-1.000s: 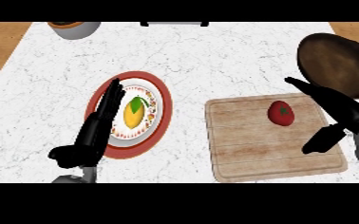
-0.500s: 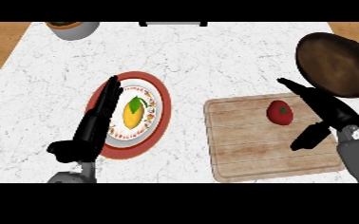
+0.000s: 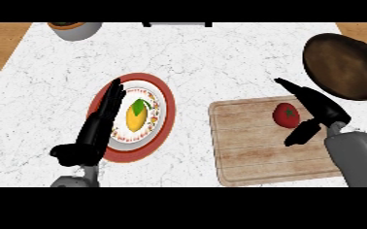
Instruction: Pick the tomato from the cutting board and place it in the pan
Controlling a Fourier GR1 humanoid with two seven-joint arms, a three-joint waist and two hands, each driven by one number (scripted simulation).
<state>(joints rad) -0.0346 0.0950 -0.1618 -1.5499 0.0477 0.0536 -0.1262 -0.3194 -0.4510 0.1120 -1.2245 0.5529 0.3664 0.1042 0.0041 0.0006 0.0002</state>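
Right hand (image 3: 320, 110) first: fingers are straight and spread apart from the thumb, not wrapped around anything. The long fingers point up and left past the board's far right corner, and the thumb pokes down-left over the board's right side. The tomato (image 3: 286, 115) sits just left of the palm, in the gap between fingers and thumb, and I can't tell if anything is actually touching it. The grey forearm comes in from the lower right.

The tomato is on the board (image 3: 251, 145), in its far right part, green stem spot facing up. The board itself is light wood, lying on the right side of the counter (image 3: 215, 58) toward the near edge, turned a bit off square.

The pan (image 3: 338, 65) is the dark brown round thing at the counter's right edge, just beyond the board and the right fingertips. Looks like nothing's in it.

Left hand (image 3: 97, 126): fingers straight and held together, pointing away from the robot, lying along the left rim of the plate (image 3: 163, 111). Thumb sticks out to the left near the wrist. It holds nothing.

The plate is red-rimmed with a white patterned centre, left of the counter's middle, with a yellow fruit (image 3: 136, 116) with a green leaf on it. A grey bowl (image 3: 75, 29) sits at the far left corner.
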